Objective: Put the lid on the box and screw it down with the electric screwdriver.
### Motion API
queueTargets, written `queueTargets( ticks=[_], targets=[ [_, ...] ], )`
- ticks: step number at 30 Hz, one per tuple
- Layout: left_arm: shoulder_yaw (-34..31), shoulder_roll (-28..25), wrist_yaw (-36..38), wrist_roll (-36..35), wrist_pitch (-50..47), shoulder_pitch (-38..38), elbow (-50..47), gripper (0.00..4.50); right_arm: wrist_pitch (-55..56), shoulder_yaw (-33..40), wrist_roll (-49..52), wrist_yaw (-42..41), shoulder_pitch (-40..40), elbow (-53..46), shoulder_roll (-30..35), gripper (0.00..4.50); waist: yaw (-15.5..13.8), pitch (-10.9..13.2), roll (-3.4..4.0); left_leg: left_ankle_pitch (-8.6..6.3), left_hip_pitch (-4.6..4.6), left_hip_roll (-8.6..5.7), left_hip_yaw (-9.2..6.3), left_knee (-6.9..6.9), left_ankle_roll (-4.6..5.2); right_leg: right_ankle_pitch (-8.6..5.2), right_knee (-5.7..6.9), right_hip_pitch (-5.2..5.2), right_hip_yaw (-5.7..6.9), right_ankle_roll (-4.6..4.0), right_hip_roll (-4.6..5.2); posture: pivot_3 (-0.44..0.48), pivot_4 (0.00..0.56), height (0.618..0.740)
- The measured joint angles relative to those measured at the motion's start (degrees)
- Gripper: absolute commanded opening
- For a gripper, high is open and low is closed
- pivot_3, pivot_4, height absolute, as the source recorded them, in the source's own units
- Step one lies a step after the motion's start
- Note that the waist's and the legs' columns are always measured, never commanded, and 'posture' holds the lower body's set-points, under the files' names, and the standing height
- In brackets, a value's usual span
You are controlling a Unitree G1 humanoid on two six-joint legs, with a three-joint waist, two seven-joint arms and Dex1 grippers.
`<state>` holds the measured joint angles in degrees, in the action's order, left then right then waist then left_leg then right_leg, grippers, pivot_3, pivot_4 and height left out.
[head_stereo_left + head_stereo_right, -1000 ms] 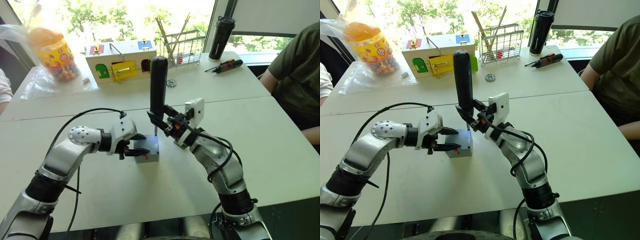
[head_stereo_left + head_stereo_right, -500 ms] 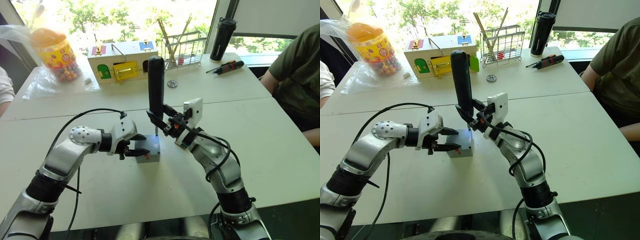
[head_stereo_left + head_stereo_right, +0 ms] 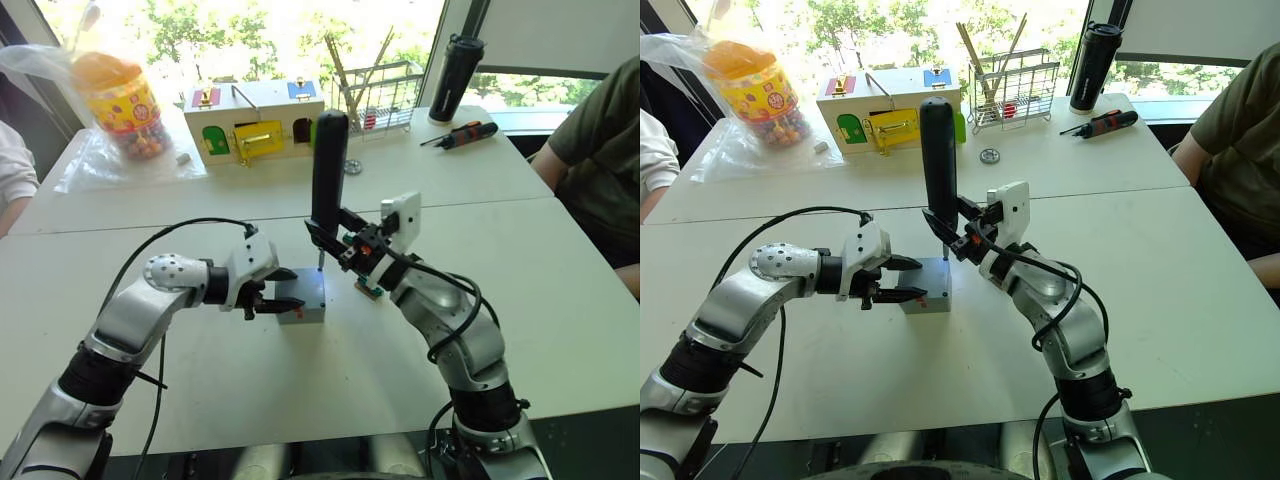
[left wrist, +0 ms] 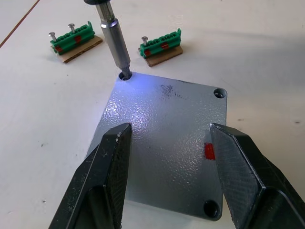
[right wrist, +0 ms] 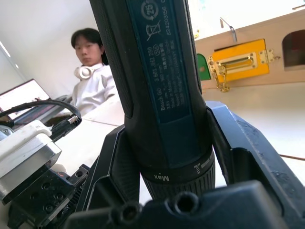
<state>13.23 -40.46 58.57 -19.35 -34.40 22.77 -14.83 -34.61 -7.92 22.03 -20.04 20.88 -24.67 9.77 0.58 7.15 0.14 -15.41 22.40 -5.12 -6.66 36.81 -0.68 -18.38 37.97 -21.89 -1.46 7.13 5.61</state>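
White tables (image 3: 560, 300) by a sunlit window, w/ clutter along the far edge: wooden box w/ coloured doors (image 3: 255, 122), candy jar (image 3: 118, 100), wire rack (image 3: 375, 90), black bottle (image 3: 452, 64), small black-and-orange screwdriver (image 3: 462, 134). A person in olive sleeve (image 3: 605, 140) sits at the robot's right.

Electric screwdriver (image 3: 328, 175) stands upright near table centre, dark blue-black body; right gripper (image 3: 335, 238) is clamped round its lower end, fingers on both sides of the barrel. Label in right wrist view reads "Bosch", a line of small digits, "25" in a circle, and "Max" on the collar ring. Its metal bit (image 4: 114, 40) points down into the far corner hole of the lid (image 4: 167, 138), a bluish glow at that corner.

Box (image 3: 303, 298) sits on the table between the arms, lid on top — grey, textured, flat, screw holes at corners, small red mark near one edge. Left gripper (image 4: 167, 176) has its jaws part open over the top of the lid, fingertips within its edges; contact w/ it can't be told.

Two green screw holders (image 4: 161, 45) lie on the table just beyond the box.
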Motion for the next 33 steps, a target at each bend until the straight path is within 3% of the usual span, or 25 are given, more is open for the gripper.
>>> queueTargets(
  ticks=[6, 10, 12, 15, 20, 23, 27, 33],
  targets=[
    [-0.80, 1.57, -1.28, 0.09, 1.66, -0.92, 0.25, 2.61, -13.49, 16.85, 14.81, 8.30, 15.53, -2.96, 0.26, 1.77, 0.04, 0.27, 0.15, 0.01, 0.11, 0.01, 0.00, -0.06, -0.02, 0.00, 0.00, -0.16, -0.02, 0.00, 0.06, 0.000, 0.150, 0.740],
    [-2.36, 3.76, -1.75, -3.22, -1.69, -0.56, 0.28, 2.61, -27.49, 25.81, 23.99, 14.04, 22.99, -0.04, 6.79, 1.77, 0.05, 0.44, 0.05, 0.02, 0.25, 0.02, 0.01, -0.06, -0.03, 0.00, 0.00, -0.19, -0.01, -0.01, 0.09, 0.000, 0.150, 0.740],
    [-3.88, 3.94, -2.00, -4.80, -2.93, 0.68, 0.13, 2.61, -32.87, 27.75, 24.87, 15.46, 23.43, 2.47, 11.30, 1.77, 0.04, 0.54, 0.10, 0.04, 0.90, 0.03, -0.01, 0.19, -0.05, 0.01, 0.10, -0.58, 0.01, -0.01, 0.06, 0.000, 0.150, 0.740],
    [-4.75, 3.11, -2.36, -4.80, -2.25, 3.49, -1.31, 2.61, -34.19, 25.83, 22.52, 12.84, 23.04, 4.33, 21.32, 1.77, 0.17, 1.05, 0.30, 0.27, 1.31, -0.03, 0.11, 0.31, -0.42, 0.02, 0.17, -0.99, 0.00, 0.01, 0.14, 0.000, 0.150, 0.740],
    [-3.06, 1.83, -0.14, -5.02, -1.06, 5.62, -8.96, 2.61, -48.08, 24.75, 23.30, 6.09, 23.70, 11.71, 36.88, 1.77, 0.50, 1.24, 0.12, 0.20, 1.36, 0.02, 0.23, 0.28, -0.29, 0.02, 0.01, -0.94, 0.03, 0.01, 0.17, 0.000, 0.150, 0.740],
    [-1.24, 1.81, 1.59, -5.12, -1.25, 6.81, -10.02, 2.61, -52.79, 22.05, 23.26, 2.33, 20.77, 15.79, 40.14, 1.77, 0.50, 1.40, 0.18, 0.06, 1.35, 0.02, 0.25, 0.36, 0.00, 0.02, 0.11, -0.94, 0.02, 0.01, 0.16, 0.000, 0.150, 0.740],
    [-0.07, 2.69, 1.84, -5.35, -4.15, 8.68, -9.94, 2.61, -55.75, 12.93, 22.05, -3.25, 19.75, 19.79, 46.82, 1.77, 0.28, 1.63, 0.22, 0.06, 1.36, 0.01, 0.26, 0.39, 0.05, 0.02, 0.13, -0.94, 0.08, 0.01, 0.14, 0.000, 0.150, 0.740],
    [0.74, 5.25, -2.88, -5.97, -7.14, 6.55, -10.49, 2.61, -55.84, 8.16, 20.92, -10.01, 19.29, 23.48, 48.30, 1.77, 0.33, 1.76, 0.10, 0.20, 1.37, 0.01, 0.29, 0.40, -0.20, 0.03, 0.09, -0.96, 0.08, 0.02, 0.14, 0.000, 0.150, 0.740]
  ],
)
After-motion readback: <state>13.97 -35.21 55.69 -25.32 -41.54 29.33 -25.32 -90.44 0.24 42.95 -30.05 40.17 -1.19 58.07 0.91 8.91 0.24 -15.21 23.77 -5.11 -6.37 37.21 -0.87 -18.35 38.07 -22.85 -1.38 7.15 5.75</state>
